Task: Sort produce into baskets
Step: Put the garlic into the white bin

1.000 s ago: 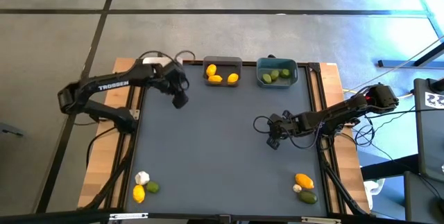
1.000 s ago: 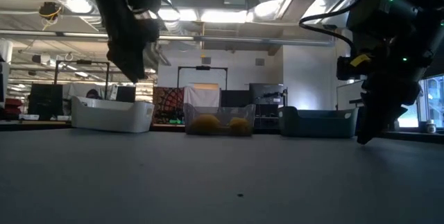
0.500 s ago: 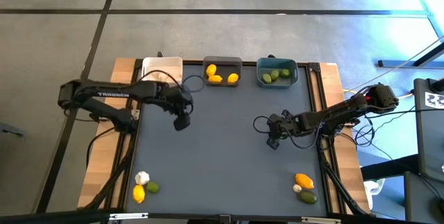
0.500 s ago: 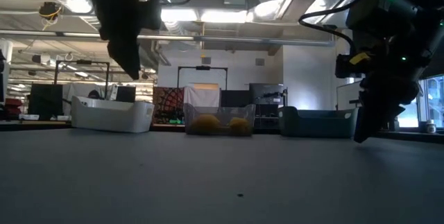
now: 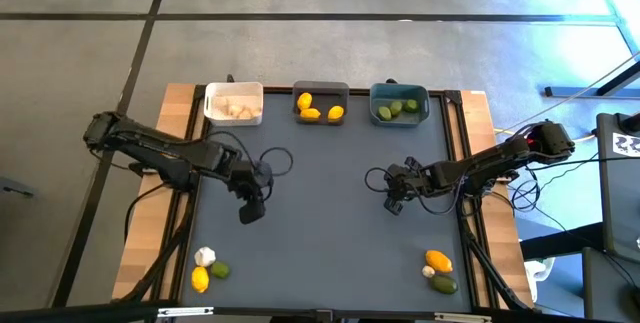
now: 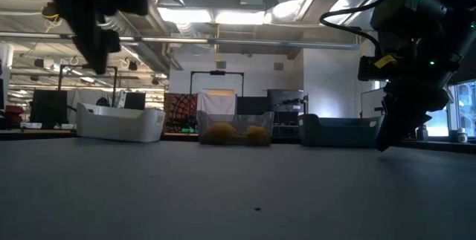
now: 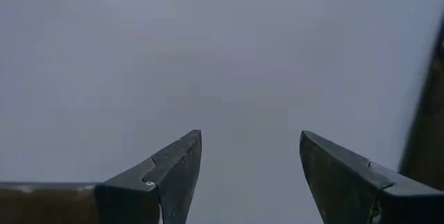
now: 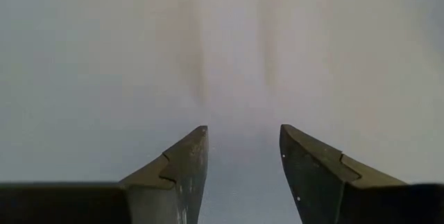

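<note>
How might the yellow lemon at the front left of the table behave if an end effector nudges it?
The lemon looks oval and smooth, so it would probably roll or slip aside. It lies against a lime and garlic bulb, so a push would likely shift those too.

White bin [image 5: 233, 103], top left, holds garlic; grey bin [image 5: 320, 104] lemons; teal bin [image 5: 399, 104] limes; loose produce lies bottom left [image 5: 206, 268] and bottom right [image 5: 438, 271].

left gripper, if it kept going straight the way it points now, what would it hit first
Most likely the bare dark grey tabletop. The left gripper has open, empty fingers, and its wrist view shows only plain table surface ahead. In the high view it points toward the near-left produce, but depth is unclear.
</note>
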You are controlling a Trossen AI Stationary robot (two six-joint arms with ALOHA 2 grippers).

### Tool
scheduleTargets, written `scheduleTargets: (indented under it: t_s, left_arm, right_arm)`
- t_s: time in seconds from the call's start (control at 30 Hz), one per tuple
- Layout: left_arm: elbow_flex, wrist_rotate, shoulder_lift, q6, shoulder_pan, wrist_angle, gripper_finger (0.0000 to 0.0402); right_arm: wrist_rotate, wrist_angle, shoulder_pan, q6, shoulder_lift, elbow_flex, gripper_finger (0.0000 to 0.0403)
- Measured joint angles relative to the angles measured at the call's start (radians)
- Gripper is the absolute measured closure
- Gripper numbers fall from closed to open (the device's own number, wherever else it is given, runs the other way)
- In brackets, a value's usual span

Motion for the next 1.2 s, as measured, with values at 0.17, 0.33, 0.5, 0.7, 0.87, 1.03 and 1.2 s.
scheduleTargets:
  t_s: [0.17,0.33,0.5,0.7,0.87,1.03,1.2]
  left_arm:
    - [0.000,0.000,0.000,-0.064,-0.120,-0.002,0.0164]
    - [0.000,0.000,0.000,-0.125,-0.228,-0.002,0.0164]
    - [-0.010,-0.026,0.006,-0.147,-0.295,0.002,0.0164]
    - [-0.018,-0.015,0.006,-0.239,-0.367,-0.010,0.0164]
    - [-0.019,-0.004,0.013,-0.302,-0.424,-0.055,0.0164]
    - [-0.019,0.053,0.018,-0.401,-0.487,-0.101,0.0164]
    - [-0.019,0.072,0.018,-0.507,-0.536,-0.149,0.0164]
  right_arm:
    - [0.000,0.002,0.000,-0.008,0.000,0.000,0.0224]
    - [0.001,0.002,0.000,-0.011,0.000,0.000,0.0224]
    - [0.034,0.003,-0.001,-0.044,0.000,0.000,0.0224]
    - [0.037,0.004,-0.001,-0.061,0.000,0.000,0.0224]
    - [0.046,0.004,-0.001,-0.074,0.000,0.000,0.0224]
    - [0.046,0.005,-0.001,-0.086,0.000,0.000,0.0224]
    - [0.048,0.005,-0.001,-0.087,0.000,0.001,0.0224]
